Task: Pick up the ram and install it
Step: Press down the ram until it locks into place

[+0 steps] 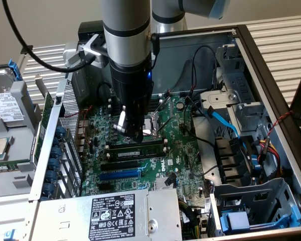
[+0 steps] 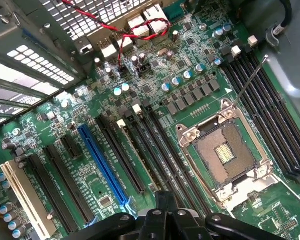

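- The gripper (image 1: 133, 133) hangs low over the motherboard (image 1: 175, 145), just beside the CPU socket (image 1: 153, 125) on the exterior view's left.
- The ram (image 1: 135, 149) appears to sit in a black slot directly below the gripper, next to the socket; whether it is fully seated I cannot tell.
- I cannot tell whether the fingers are wide, narrow or gripping anything.
- Risk, as I judge it: a stick tilted or off the slot's line could jam or flex if pressed.
- The open socket (image 2: 225, 152) lies very near; a sideways slip could damage its contacts.
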`<state>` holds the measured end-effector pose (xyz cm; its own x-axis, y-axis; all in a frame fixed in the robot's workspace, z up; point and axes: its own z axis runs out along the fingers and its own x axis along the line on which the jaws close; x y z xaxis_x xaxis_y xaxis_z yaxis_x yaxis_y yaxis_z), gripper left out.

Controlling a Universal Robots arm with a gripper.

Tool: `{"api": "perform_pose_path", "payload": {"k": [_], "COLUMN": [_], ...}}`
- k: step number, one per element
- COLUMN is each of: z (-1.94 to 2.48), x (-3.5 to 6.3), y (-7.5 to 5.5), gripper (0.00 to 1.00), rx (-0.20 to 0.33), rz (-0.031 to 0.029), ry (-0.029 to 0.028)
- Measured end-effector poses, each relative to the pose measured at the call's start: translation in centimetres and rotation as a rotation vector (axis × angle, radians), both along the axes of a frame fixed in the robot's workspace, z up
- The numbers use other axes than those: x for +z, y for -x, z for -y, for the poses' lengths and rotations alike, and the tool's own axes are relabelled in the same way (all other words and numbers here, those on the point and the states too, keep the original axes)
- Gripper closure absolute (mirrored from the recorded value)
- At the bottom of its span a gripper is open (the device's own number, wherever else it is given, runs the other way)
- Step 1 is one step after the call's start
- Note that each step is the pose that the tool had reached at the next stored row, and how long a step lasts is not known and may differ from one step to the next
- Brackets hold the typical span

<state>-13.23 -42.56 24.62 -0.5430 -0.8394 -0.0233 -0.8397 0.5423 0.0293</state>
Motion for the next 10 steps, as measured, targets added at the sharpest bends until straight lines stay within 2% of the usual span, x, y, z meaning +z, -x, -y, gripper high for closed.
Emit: {"api": "perform_pose_path", "payload": {"k": [8, 10], "z": [0.00, 0.00], "x": [0.01, 0.03], "y": [-0.01, -0.01], "gripper": [0.89, 0.89], "rx": [-0.071, -0.089], "rz": [0.0002, 0.0008], "ry": [0.0161, 0.0184]}}
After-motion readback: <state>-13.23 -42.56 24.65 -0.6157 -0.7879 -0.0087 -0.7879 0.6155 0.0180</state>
